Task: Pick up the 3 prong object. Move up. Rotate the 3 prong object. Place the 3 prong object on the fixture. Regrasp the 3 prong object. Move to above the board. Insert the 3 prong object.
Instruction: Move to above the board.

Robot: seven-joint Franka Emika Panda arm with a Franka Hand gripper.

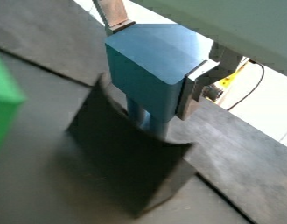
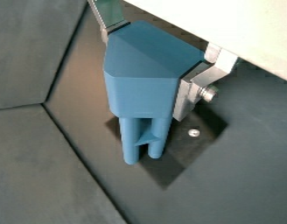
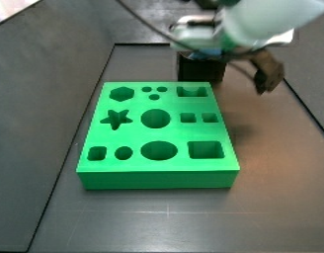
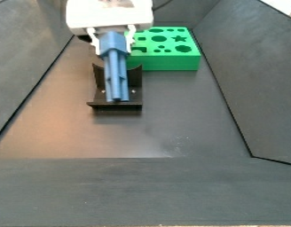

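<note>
My gripper (image 1: 156, 52) is shut on the 3 prong object (image 1: 146, 74), a blue-grey piece whose thick body fills the space between the silver fingers (image 1: 195, 86). Its parallel bars (image 2: 141, 140) point down at the dark fixture (image 2: 181, 153) and reach its block (image 1: 122, 162). In a side view the gripper (image 4: 109, 28) holds the piece (image 4: 116, 60) tilted over the fixture (image 4: 128, 94), whose base plate lies on the floor. The green board (image 4: 172, 49) with its shaped cut-outs lies beside the fixture. It lies in front of it in a side view, board (image 3: 158, 124), fixture (image 3: 201, 69).
Sloped dark walls (image 4: 29, 80) enclose the floor on both sides. A strip of the green board (image 1: 3, 94) shows at the edge of a wrist view. A cable (image 1: 245, 87) hangs beyond one finger.
</note>
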